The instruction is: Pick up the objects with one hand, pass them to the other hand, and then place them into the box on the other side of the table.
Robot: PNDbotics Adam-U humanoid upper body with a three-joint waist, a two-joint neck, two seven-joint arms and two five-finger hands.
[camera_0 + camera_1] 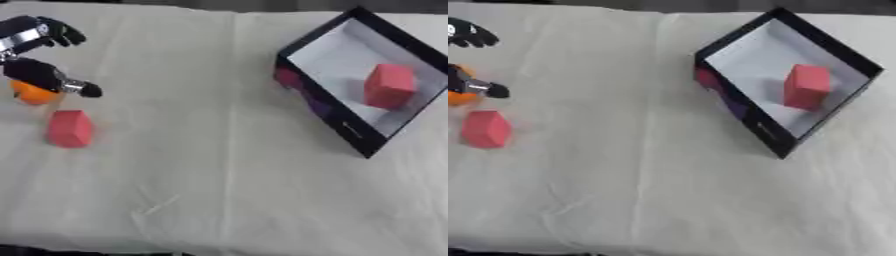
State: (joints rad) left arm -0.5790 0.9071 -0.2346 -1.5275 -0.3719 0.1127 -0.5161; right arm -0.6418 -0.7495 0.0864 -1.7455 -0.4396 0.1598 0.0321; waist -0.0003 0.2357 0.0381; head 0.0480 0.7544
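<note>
At the counter's [219, 190] 9 o'clock edge, the left robot hand [35, 75] reaches for the orange ball [33, 94]. It should lower, grasp the ball and lift straight, clearing the red block [70, 128], then hand over toward the box [325, 106] at 2 o'clock.

Table under creased white cloth [219, 175], black box [325, 107], red block [70, 128], orange object [31, 95]

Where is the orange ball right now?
The orange ball sits at the table's left edge, under the left hand, just above the loose red block.
</note>
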